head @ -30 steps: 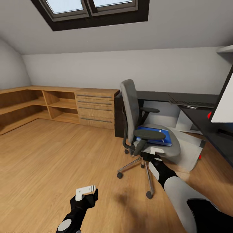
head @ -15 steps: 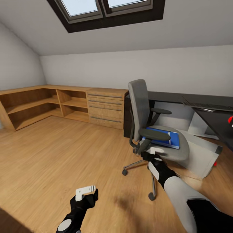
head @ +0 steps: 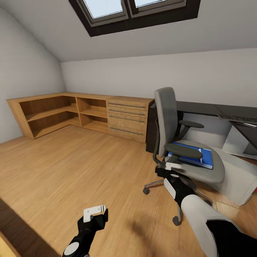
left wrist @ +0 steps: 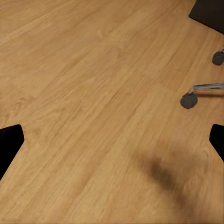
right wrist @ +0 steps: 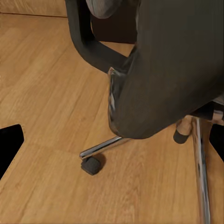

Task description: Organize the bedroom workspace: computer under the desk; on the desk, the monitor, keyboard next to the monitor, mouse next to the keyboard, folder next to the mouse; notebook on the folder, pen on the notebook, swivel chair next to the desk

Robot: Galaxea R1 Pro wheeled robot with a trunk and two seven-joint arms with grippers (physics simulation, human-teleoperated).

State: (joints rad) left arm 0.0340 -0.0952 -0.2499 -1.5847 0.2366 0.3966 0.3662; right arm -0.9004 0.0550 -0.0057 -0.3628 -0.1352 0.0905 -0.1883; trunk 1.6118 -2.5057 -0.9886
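The grey swivel chair (head: 167,117) stands on the wood floor, side-on, in front of the black desk (head: 210,107). The blue folder (head: 200,157) lies flat on its seat. My right gripper (head: 172,167) is at the seat's near edge, just below the near armrest (head: 184,151). In the right wrist view its jaws are open, with the dark underside of the chair (right wrist: 172,70) close ahead. My left gripper (head: 95,211) hangs open over bare floor, left of the chair. A slim keyboard (head: 238,118) lies on the desk. The light grey computer (head: 237,182) sits on the floor behind the chair.
A low wooden dresser (head: 128,119) and corner shelves (head: 50,114) run along the far and left walls. The chair's chrome legs and castors (head: 146,191) spread over the floor near my right arm. Two castors show at the right of the left wrist view. A dark edge (head: 21,228) crosses the near left.
The whole view has swung left, so the chair, desk and dresser slid right in the picture and the monitor left it. Both grippers keep their places in the view.
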